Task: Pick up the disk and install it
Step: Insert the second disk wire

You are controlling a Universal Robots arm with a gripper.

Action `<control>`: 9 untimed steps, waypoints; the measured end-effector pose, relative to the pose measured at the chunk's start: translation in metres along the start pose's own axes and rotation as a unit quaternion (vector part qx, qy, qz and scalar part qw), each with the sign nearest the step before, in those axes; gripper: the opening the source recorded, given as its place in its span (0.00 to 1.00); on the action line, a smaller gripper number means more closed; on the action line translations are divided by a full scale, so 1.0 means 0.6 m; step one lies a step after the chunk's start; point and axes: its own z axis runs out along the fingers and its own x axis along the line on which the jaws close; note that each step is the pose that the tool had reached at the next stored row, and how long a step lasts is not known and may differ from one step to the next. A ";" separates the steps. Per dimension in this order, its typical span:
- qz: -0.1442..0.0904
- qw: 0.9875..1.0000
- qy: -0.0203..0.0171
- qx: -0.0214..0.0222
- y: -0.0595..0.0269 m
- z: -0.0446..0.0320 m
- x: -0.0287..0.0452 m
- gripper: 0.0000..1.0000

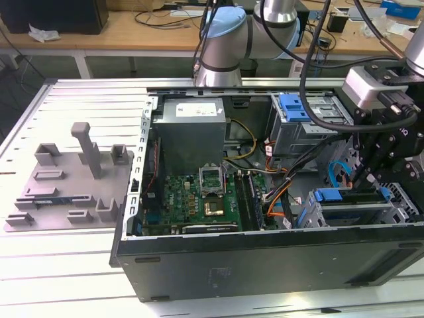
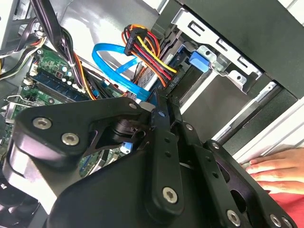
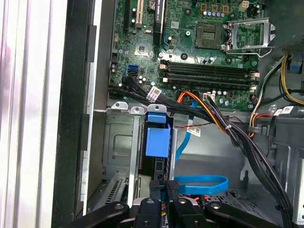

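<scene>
Apparently the disk (image 3: pixel 157 142) sits edgewise in the drive cage (image 3: pixel 118 152), partly seated; the gripper (image 3: pixel 164 183) pinches its rear edge, jaws nearly closed.

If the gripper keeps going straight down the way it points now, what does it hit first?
Most likely the blue carrier of the disk standing in the drive cage; the gripper sits right at its edge. Depth is unclear, so contact may already exist.

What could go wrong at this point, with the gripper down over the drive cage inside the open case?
A person's hand rests on the case edge close to the gripper: a pinch risk. Loose cables and the blue data cable lie beside the disk in the drive cage and could snag.
</scene>
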 end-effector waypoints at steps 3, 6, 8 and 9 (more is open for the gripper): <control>0.000 1.000 0.000 0.000 0.000 0.001 0.000 0.16; 0.000 1.000 0.000 0.000 0.000 0.002 0.000 0.16; 0.000 1.000 0.000 0.000 0.000 0.003 0.000 0.16; 0.000 1.000 0.000 0.000 0.000 0.004 0.000 0.16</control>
